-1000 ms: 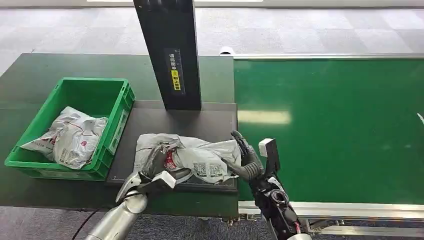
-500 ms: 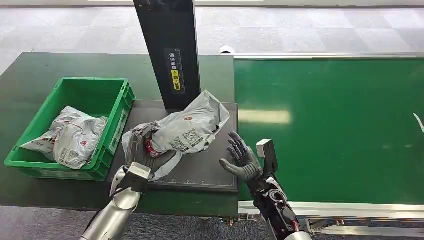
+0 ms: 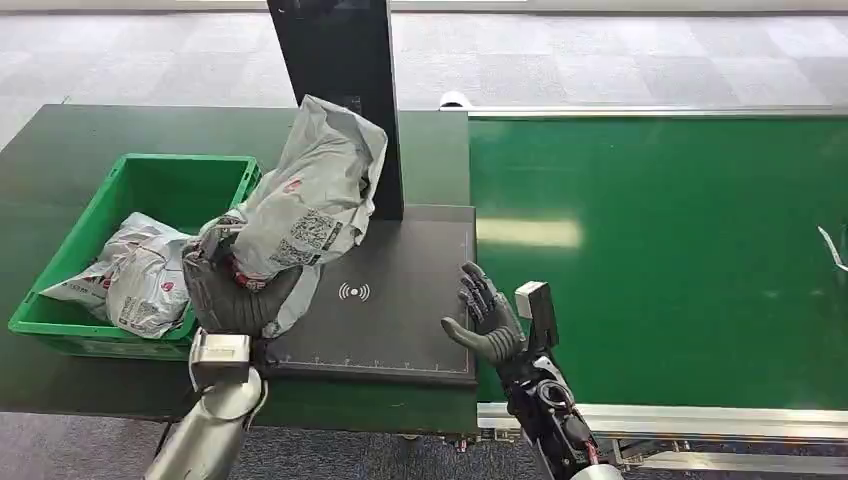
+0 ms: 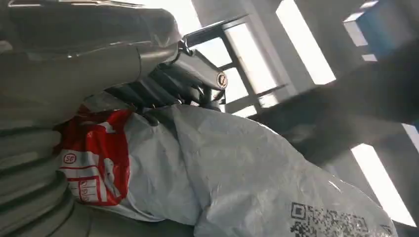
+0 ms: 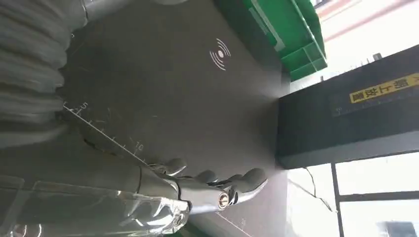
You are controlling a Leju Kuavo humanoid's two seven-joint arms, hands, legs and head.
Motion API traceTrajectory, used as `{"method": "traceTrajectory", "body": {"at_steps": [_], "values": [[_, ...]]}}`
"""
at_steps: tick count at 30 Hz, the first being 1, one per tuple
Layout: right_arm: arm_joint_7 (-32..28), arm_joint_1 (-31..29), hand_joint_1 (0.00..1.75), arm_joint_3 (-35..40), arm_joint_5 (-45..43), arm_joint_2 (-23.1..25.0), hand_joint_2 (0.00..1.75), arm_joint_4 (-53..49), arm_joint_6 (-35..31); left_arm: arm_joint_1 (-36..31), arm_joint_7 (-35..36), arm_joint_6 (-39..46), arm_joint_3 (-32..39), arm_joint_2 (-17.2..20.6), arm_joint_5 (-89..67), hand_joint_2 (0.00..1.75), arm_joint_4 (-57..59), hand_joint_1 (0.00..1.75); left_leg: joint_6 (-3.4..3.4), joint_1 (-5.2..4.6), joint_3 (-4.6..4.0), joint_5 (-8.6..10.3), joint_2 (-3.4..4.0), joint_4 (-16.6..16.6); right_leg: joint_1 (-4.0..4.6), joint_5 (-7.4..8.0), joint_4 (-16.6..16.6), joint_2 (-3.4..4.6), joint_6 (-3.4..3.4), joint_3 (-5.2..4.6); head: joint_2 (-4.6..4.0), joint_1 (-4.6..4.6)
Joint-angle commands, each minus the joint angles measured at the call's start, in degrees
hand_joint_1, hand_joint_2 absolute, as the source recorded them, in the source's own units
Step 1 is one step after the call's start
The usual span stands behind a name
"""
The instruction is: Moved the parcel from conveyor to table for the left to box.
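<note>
Left robot hand (image 3: 232,298) gripping grey parcel (image 3: 308,195) lifted at 9 o'clock beside green box (image 3: 120,195); right robot hand (image 3: 488,322) spread, empty, at 5 o'clock.

crate (image 3: 232,228) left of pad (image 3: 400,320) | conveyor (image 3: 660,260) right

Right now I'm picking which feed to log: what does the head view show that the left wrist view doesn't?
Unlike the left wrist view, the head view shows the green crate with a bagged parcel inside, the scan pad, the conveyor belt and the open right robot hand. The left wrist view shows bright ceiling windows. Both show the left robot hand gripping the grey parcel.
</note>
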Motion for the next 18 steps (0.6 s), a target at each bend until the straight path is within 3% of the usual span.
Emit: {"method": "traceTrajectory", "body": {"at_steps": [1,3,9,14,15,16,18], "values": [[-10.57,2.64,0.00,2.59,7.63,-2.35,1.75,-9.87,-12.47,-0.02,0.06,0.48,12.82,-7.55,-28.12,1.75,-10.68,1.75,0.04,0.03,-0.03,-0.05,-0.03,0.06,0.04,-0.03,-0.01,-0.02,-0.02,0.01,0.02,0.00],[-9.20,5.68,0.00,1.45,8.45,-2.68,1.75,-15.98,-14.53,-1.19,0.06,0.48,14.98,-8.78,-33.31,1.75,-10.27,1.75,0.03,0.02,-0.09,-0.02,-0.05,0.06,0.02,-0.02,0.02,-0.05,-0.02,-0.06,0.00,0.00],[-10.57,9.05,0.00,0.82,12.30,-2.61,1.75,-22.08,-20.34,-3.02,0.06,0.48,17.79,-9.29,-39.63,1.75,-9.71,1.75,0.02,0.02,-0.03,-0.05,0.00,0.03,0.02,-0.03,0.00,-0.03,-0.03,-0.03,0.00,0.00],[-10.57,9.44,0.00,0.88,12.26,-2.59,1.75,-22.33,-20.36,-3.84,0.06,0.48,18.45,-9.21,-42.44,1.75,-7.06,1.75,0.03,0.02,0.03,-0.05,-0.01,0.00,0.03,-0.02,-0.04,-0.03,-0.02,0.02,0.02,0.00],[-10.57,9.90,0.00,0.61,12.71,-2.61,1.75,-22.54,-21.28,-6.44,7.26,0.48,20.96,-8.83,-49.64,1.75,0.14,1.75,0.05,0.02,0.05,-0.06,-0.03,0.00,0.03,-0.04,-0.05,-0.05,-0.02,0.05,0.00,0.00],[-10.57,10.56,0.00,0.19,13.02,-2.68,1.75,-23.14,-21.20,-11.45,12.36,0.48,21.84,-7.82,-52.74,1.75,16.29,1.75,0.04,0.01,0.05,-0.06,-0.02,-0.01,0.02,-0.03,-0.05,-0.02,-0.02,0.05,0.02,0.00],[-10.57,10.89,0.00,0.07,13.04,-2.78,1.75,-23.52,-21.14,-12.88,11.62,0.48,22.37,-7.08,-51.71,1.75,17.90,1.75,0.03,-0.02,0.20,0.06,-0.24,-0.13,-0.01,-0.03,-0.12,-0.28,-0.04,0.22,0.02,-0.02]]}}
